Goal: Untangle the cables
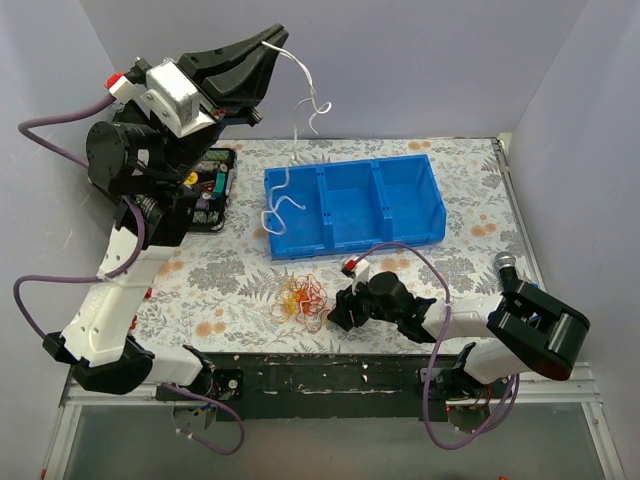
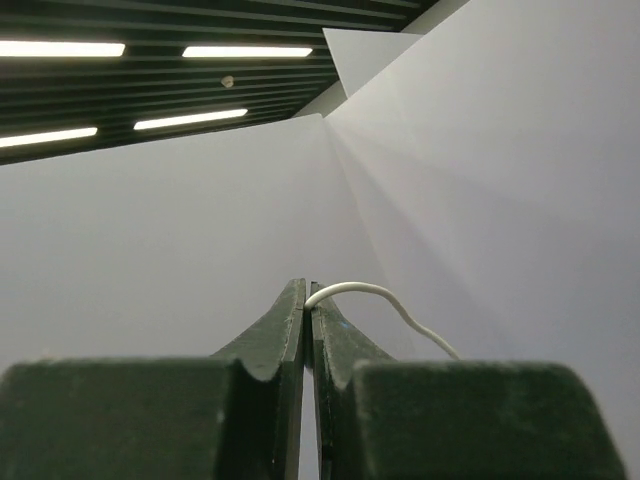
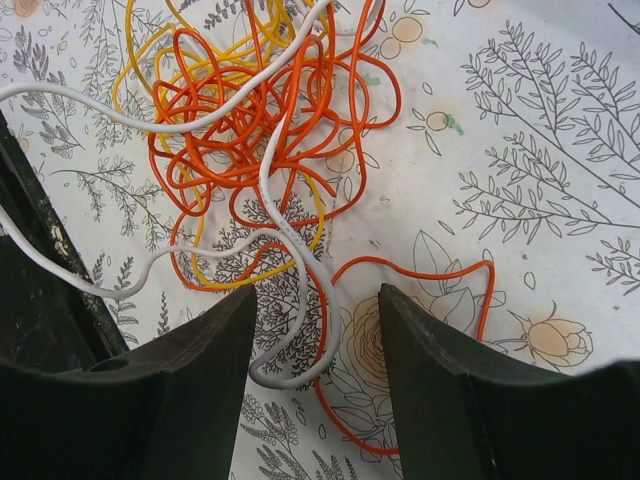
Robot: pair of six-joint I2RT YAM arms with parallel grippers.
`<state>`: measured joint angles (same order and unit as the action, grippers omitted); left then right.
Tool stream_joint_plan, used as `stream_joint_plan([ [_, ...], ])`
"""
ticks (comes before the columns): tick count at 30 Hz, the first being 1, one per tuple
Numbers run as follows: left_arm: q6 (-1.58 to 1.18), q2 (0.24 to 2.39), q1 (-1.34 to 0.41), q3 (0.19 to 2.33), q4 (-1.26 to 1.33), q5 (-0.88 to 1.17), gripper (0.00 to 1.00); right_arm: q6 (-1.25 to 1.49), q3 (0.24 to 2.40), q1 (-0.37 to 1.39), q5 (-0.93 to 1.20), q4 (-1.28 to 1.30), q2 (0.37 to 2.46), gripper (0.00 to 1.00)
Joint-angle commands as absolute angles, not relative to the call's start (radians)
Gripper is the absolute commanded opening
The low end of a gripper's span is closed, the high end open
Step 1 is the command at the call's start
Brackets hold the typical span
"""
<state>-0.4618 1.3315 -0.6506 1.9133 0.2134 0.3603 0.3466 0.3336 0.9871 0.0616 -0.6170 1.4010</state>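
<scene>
From overhead, the left gripper (image 1: 272,40) is raised high, with a white cable (image 1: 305,80) dangling from it down to the blue bin (image 1: 432,195). Its wrist view shows the jaws pinched tight on that strand. The right gripper (image 3: 317,305) hovers low, jaws spread wide. Only its wrist view shows a white loop (image 3: 283,381) lying between them, beside the orange-yellow tangle (image 3: 240,120) on the table (image 3: 520,120).

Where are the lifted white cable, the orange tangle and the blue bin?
white cable (image 2: 350,286), left wrist view, top of its arc.
orange tangle (image 1: 303,298), top external view, middle of the heap.
blue bin (image 1: 330,243), top external view, near wall.
</scene>
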Motion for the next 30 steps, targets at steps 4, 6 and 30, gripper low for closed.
stream_joint_plan([
  [4, -0.371, 1.312, -0.657, 1.812, 0.285, 0.243, 0.00, 0.354, 0.327, 0.991, 0.040, -0.604, 1.318, 0.60],
  [6, -0.361, 1.299, -0.654, 1.744, 0.320, 0.189, 0.00, 0.356, 0.327, 0.991, 0.044, -0.592, 1.298, 0.60],
  [30, -0.279, 1.508, -0.561, 1.764, 0.492, 0.081, 0.00, 0.339, 0.272, 0.991, 0.021, -0.549, 1.193, 0.57],
])
